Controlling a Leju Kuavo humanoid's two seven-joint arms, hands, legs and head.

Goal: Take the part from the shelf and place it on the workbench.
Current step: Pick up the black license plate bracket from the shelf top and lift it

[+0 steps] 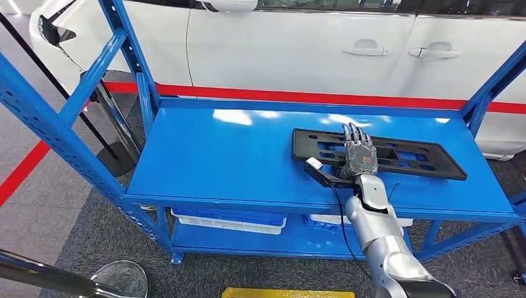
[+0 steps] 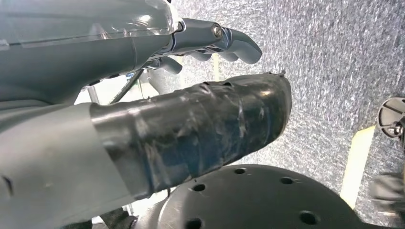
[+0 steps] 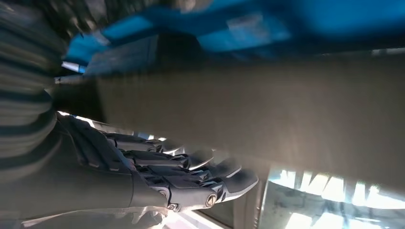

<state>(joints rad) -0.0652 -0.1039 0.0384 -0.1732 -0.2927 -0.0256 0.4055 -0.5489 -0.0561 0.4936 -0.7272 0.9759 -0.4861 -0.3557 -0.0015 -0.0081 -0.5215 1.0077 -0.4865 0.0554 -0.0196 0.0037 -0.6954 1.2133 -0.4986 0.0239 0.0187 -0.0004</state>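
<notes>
Part [image 1: 406, 158] lies flat on the blue shelf [image 1: 236, 161], under the right hand [image 1: 358, 155]. Its fingers [image 1: 355, 132] are stretched out flat across the part, holding nothing. Left hand [image 2: 143, 119]: fingers [image 2: 229, 45] open, nothing between them.

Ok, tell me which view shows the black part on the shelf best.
The head view: the whole black part lies flat on the blue shelf, with the right hand over its middle. The right wrist view gives only a blurred close surface beside the fingers. The left wrist view faces the floor.
</notes>
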